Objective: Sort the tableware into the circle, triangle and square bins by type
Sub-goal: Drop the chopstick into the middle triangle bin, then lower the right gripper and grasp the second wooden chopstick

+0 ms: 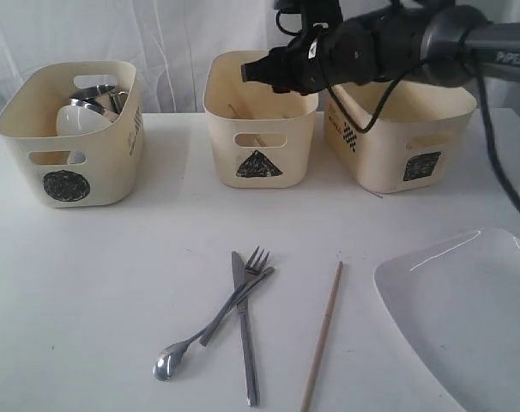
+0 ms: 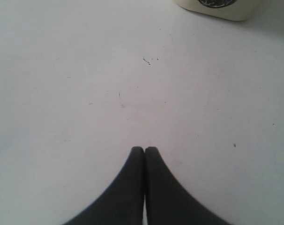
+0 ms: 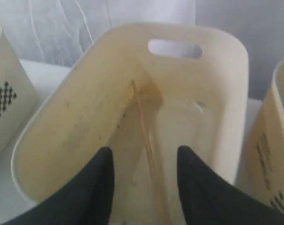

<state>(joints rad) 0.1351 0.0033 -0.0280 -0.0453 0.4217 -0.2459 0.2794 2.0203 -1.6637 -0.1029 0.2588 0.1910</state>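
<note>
Right wrist view: right tool (image 3: 145, 150) open and empty above the triangle bin (image 3: 76, 126), a chopstick (image 3: 139, 112) leaning inside, seen between its fingers.

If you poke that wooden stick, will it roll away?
Probably: the chopstick looks thin and round, lying flat on the smooth table. It looks straight and wooden, so likely stiff and light to lift.

White table (image 1: 88, 283) before a pale draped curtain (image 1: 170, 43)
</note>
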